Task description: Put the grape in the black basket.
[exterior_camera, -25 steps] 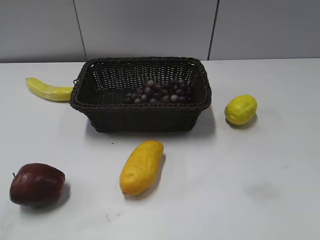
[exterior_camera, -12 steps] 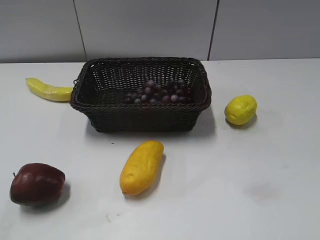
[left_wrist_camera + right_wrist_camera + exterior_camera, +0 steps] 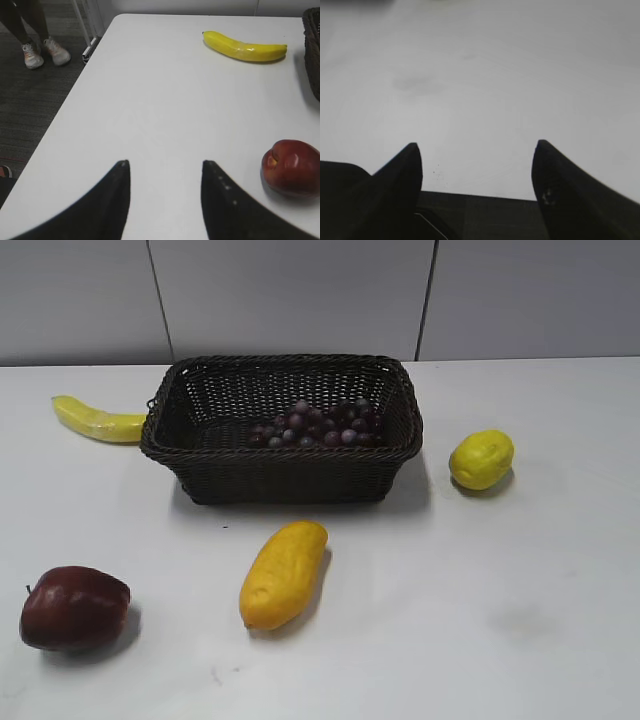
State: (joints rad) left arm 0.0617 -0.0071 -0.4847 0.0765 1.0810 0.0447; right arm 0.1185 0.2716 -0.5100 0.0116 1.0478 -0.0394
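Observation:
The grape (image 3: 318,424), a long bunch of dark red and purple-grey berries, lies inside the black basket (image 3: 282,468) toward its right side, at the back middle of the table. The basket's edge also shows at the right of the left wrist view (image 3: 314,55). Neither arm shows in the exterior view. My left gripper (image 3: 165,164) is open and empty over bare table, left of the apple. My right gripper (image 3: 476,146) is open and empty at the table's edge over bare white surface.
A yellow banana (image 3: 96,420) lies left of the basket, also in the left wrist view (image 3: 244,46). A dark red apple (image 3: 74,608) sits front left, also in the left wrist view (image 3: 292,167). A yellow mango (image 3: 283,573) lies in front of the basket, a lemon (image 3: 481,459) to its right.

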